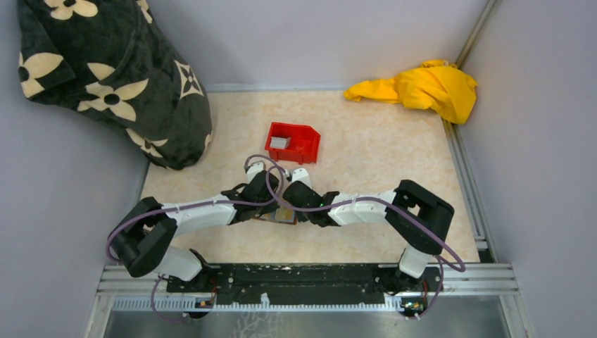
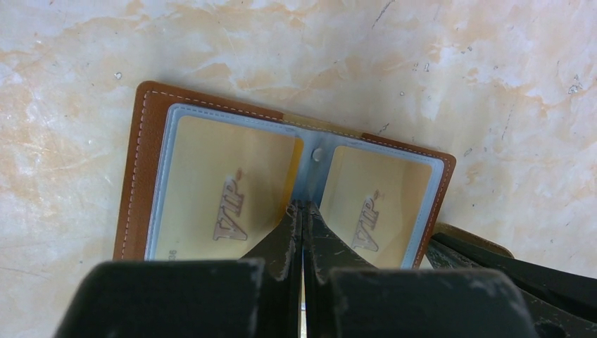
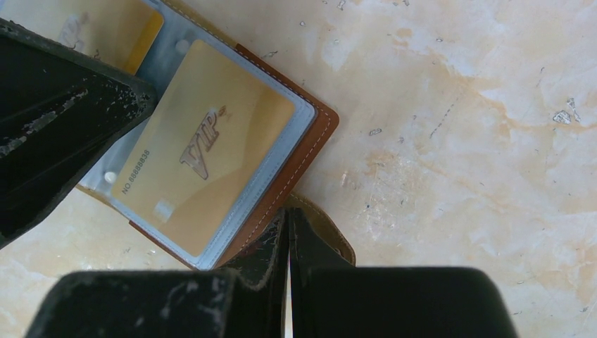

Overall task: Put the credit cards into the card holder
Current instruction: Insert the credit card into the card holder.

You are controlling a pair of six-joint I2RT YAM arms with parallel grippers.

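Note:
The card holder [image 2: 144,176], a brown bifold wallet, lies open and flat on the table, with clear sleeves showing gold VIP cards [image 2: 225,190]. In the top view it [image 1: 285,215] sits between both grippers. My left gripper [image 2: 303,205] is shut, with its tips over the sleeve's centre spine. My right gripper [image 3: 288,211] is shut, with its tips at the holder's brown edge [image 3: 310,141] where the strap tab [image 3: 331,236] sticks out. Pale grey credit cards [image 1: 279,142] lie in the red bin.
The red bin [image 1: 307,145] stands on the table beyond the grippers. A yellow cloth [image 1: 429,86] lies at the back right. A black flowered cushion [image 1: 105,77] leans at the back left. Walls close off both sides.

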